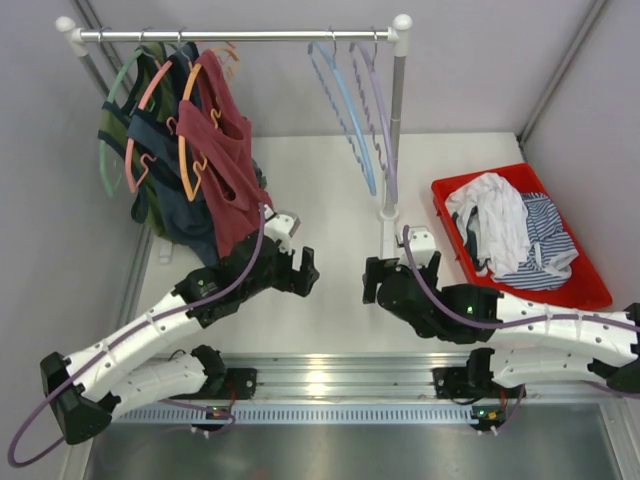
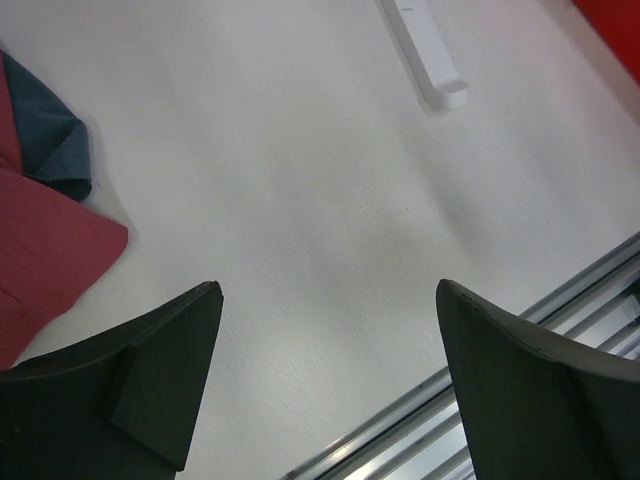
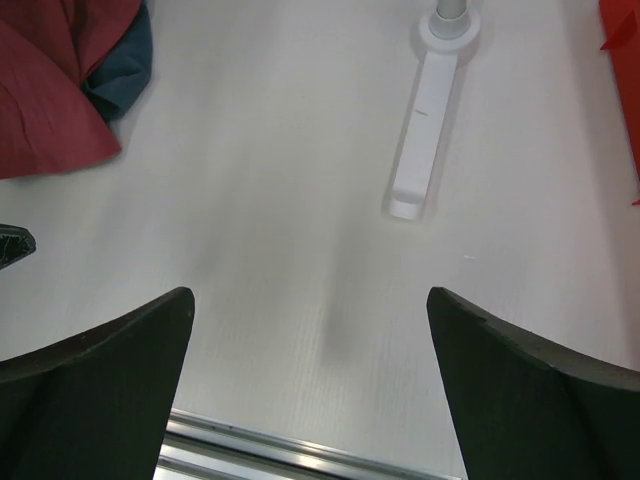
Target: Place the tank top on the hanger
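The white tank top lies crumpled in the red bin at the right, partly over a blue-white striped garment. The light-blue hanger hangs from the rail, next to a lilac hanger. My left gripper is open and empty, well above the white table; its jaws stand wide apart in the left wrist view. My right gripper is open and empty too, facing the left one; the right wrist view shows only bare table between its jaws.
A maroon tank top on an orange hanger and dark garments hang at the rail's left, reaching the table. The rack's white post and its foot stand mid-table. A metal rail runs along the near edge.
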Controlling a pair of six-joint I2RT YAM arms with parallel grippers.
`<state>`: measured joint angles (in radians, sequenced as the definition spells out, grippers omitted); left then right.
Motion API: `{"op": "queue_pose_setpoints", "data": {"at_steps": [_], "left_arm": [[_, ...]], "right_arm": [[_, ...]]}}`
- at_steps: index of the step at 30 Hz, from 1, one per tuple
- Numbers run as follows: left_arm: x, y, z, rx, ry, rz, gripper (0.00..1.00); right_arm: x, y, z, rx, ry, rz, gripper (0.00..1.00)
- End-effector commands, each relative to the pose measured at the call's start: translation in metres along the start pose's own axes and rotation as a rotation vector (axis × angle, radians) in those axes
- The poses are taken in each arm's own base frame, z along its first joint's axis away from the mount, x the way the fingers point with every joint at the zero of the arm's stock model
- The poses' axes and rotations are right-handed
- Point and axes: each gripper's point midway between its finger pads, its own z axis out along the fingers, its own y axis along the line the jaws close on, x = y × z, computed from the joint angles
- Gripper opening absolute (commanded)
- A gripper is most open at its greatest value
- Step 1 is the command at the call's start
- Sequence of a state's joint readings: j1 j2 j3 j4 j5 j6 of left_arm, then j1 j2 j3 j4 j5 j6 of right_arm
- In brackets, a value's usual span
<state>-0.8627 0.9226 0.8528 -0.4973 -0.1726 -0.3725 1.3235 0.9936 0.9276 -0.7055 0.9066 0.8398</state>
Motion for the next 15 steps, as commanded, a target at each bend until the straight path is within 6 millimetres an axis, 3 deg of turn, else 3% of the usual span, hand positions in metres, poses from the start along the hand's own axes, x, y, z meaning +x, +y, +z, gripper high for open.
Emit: {"op": "queue_pose_setpoints", "data": {"at_steps": [1,5,8,11,15], "left_arm": [[-0.018,-0.005,-0.011,0.026,-0.048,0.028,0.93],[-0.02,-0.009,-0.016,0.054,-0.062,0.026,0.92],[-0.019,-0.011,-0.019,0.073,-0.068,0.025,0.92],[-0.018,-0.012,-0.02,0.082,-0.073,0.027,0.93],[-0.014,-0.013,-0.019,0.093,-0.059,0.031,0.93]], "right_arm": [[-0.004,-0.003,0.0,0.007,-0.003,0.024,1.0],[-0.003,0.0,0.002,-0.002,0.038,0.031,1.0],[-0.012,-0.022,0.019,0.025,0.105,0.092,1.0],[-0.036,-0.055,0.029,0.086,0.098,0.155,1.0],[-0.06,-0.124,0.046,0.282,0.103,0.23,1.0]]}}
